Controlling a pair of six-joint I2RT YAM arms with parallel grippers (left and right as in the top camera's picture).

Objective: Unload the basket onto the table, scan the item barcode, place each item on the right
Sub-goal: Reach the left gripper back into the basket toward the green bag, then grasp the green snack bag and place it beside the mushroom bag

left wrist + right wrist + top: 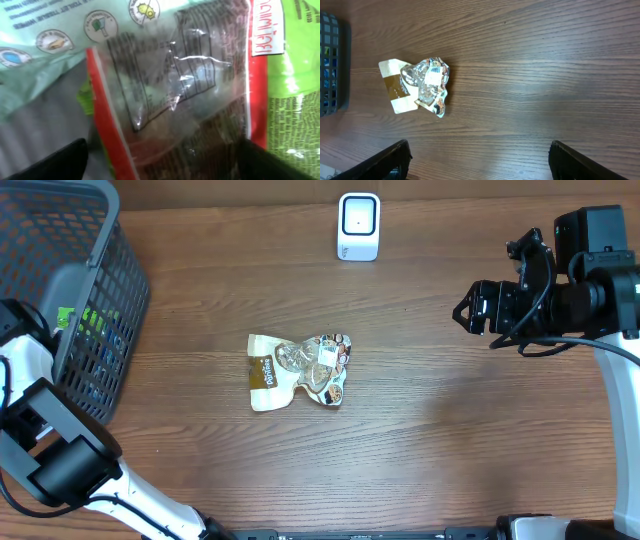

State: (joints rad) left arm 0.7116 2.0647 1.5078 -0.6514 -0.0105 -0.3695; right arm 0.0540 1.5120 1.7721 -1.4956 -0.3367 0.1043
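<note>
Left pincer (162,161) gapes over a packet (170,90) inside the basket (95,340). Right pincer (466,310) is open, empty. Pouch (298,370) lies on the table (450,450), nothing at the scanner (358,226). I'd say no scan underway yet.

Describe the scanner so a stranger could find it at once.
Start at the wooden table and look to its far edge, past the crumpled pouch. The scanner stands there alone: a small white box with a pale, dark-rimmed window.

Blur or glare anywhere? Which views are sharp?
Left wrist: clear-film packet soft and blurred, glare streaks on the film, print unreadable. Overhead: sharp, evenly lit, snack bag slightly shiny. Right wrist: sharp, foil on the bag glints.
</note>
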